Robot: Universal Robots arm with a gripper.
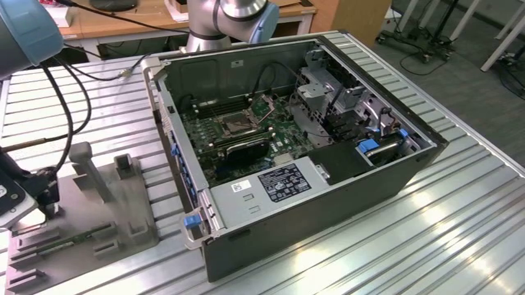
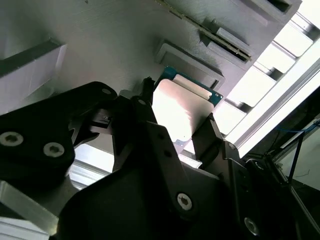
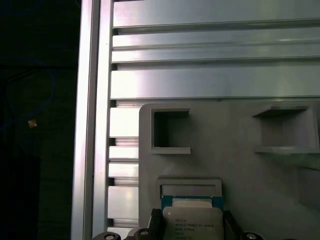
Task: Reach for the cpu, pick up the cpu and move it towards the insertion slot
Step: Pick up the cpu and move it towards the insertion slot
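The gripper (image 2: 178, 102) is down over the grey fixture tray (image 1: 107, 196), which lies by the edge of the slotted aluminium tabletop (image 1: 394, 246) on the exterior view's left. Its two black fingers (image 2: 207, 132) stand on opposite sides of the cpu (image 2: 180, 115) and look pressed against its edges, so the chip is pinched between them. In the first wrist view the cpu (image 3: 192, 222) shows its pale metal face and a strip of green edge, lying at a shallow square recess (image 3: 190, 184) near the tray's own edge. I cannot tell whether it is clear of that recess or sitting in it.

The open computer case (image 1: 328, 184) stands in the middle of the tabletop, well apart from the gripper. The insertion slot (image 1: 233, 126), a metal-framed square with a dark centre, sits on the green board inside it. A long green memory strip (image 1: 70, 241) lies on the tray toward the tabletop's near edge. The robot arm (image 1: 24, 31) reaches in at the exterior view's left edge, cables trailing beside it.
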